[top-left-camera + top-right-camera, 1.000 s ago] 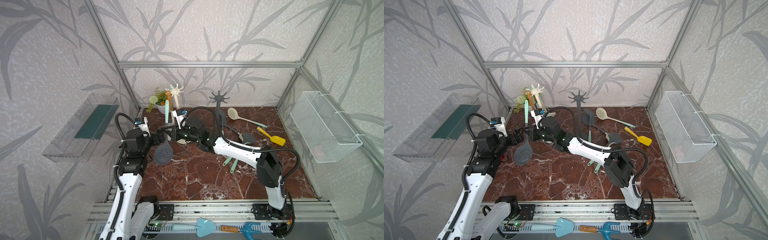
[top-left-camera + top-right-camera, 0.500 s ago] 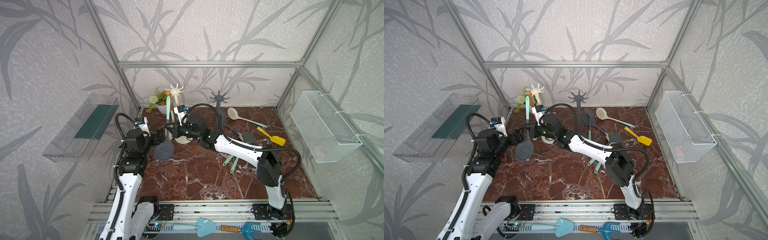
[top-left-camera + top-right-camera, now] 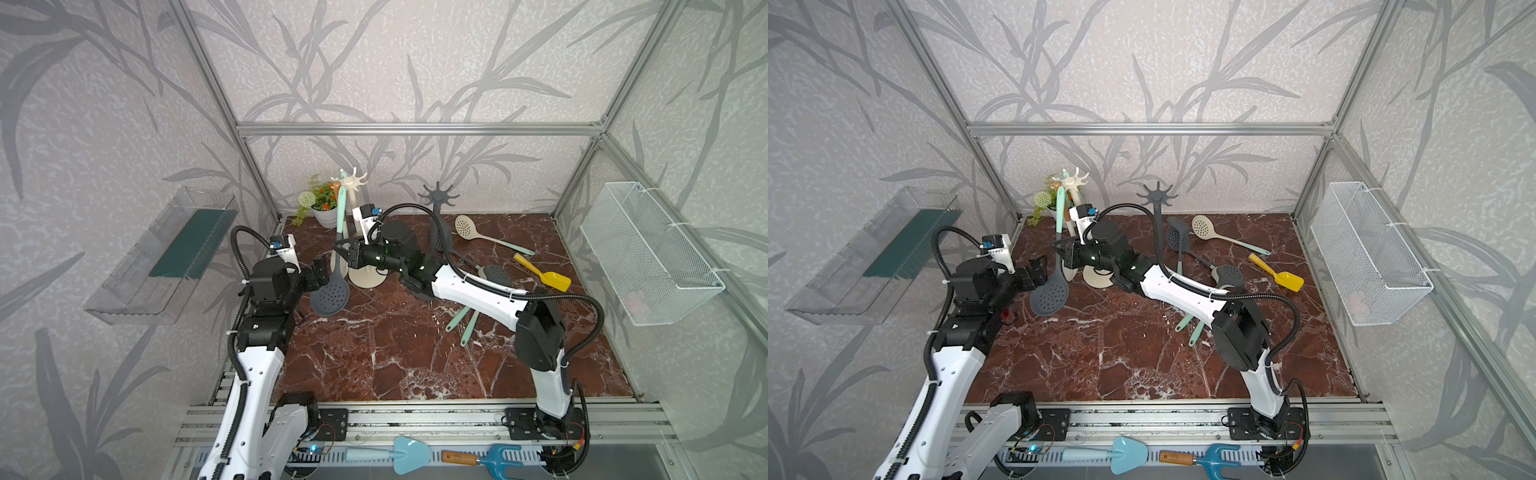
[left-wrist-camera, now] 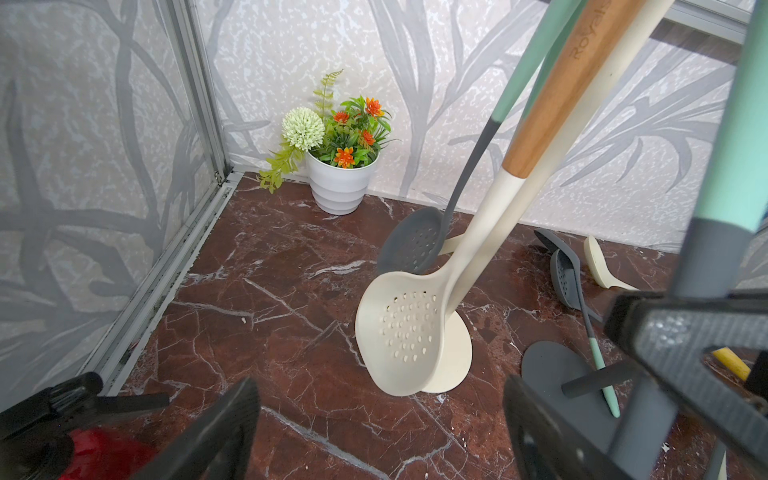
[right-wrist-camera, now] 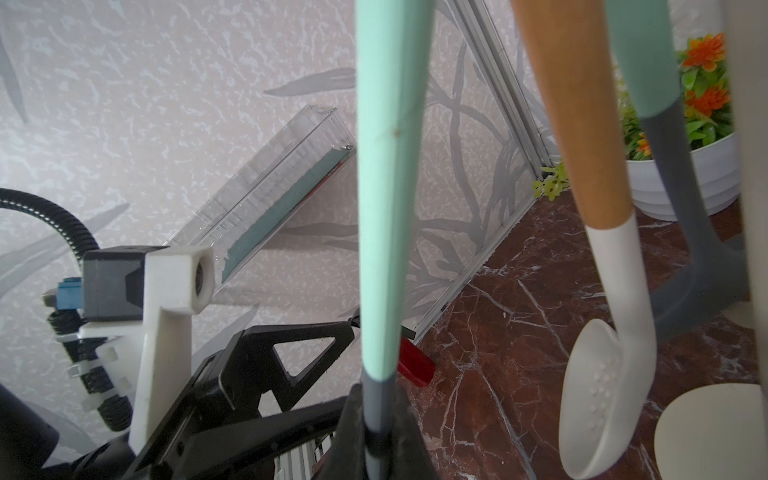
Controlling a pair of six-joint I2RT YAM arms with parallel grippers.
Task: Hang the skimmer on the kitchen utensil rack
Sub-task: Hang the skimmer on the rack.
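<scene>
The skimmer (image 3: pixel 330 295) has a teal handle and a dark grey perforated head, and it hangs upright. My right gripper (image 3: pixel 341 252) is shut on its grey neck (image 5: pixel 376 428). The upper end of the handle is close to the prongs of the cream utensil rack (image 3: pixel 352 180) in both top views (image 3: pixel 1074 180). I cannot tell whether it touches them. A cream skimmer (image 4: pixel 403 328) and a dark skimmer (image 4: pixel 411 245) hang on that rack. My left gripper (image 3: pixel 320 274) stands open beside the held skimmer's head, with nothing between its fingers (image 4: pixel 216 432).
A dark rack (image 3: pixel 438 195) stands right of the cream one, and a flower pot (image 3: pixel 326 210) is in the back corner. Loose utensils lie at the right: a cream skimmer (image 3: pixel 465 226), a grey one (image 3: pixel 494 274) and a yellow scoop (image 3: pixel 548 278). A red object (image 3: pixel 1008 316) lies by the left arm.
My right gripper has carried the skimmer up and back toward the cream rack, so the handle end now reaches the prongs. The left arm has not moved.
</scene>
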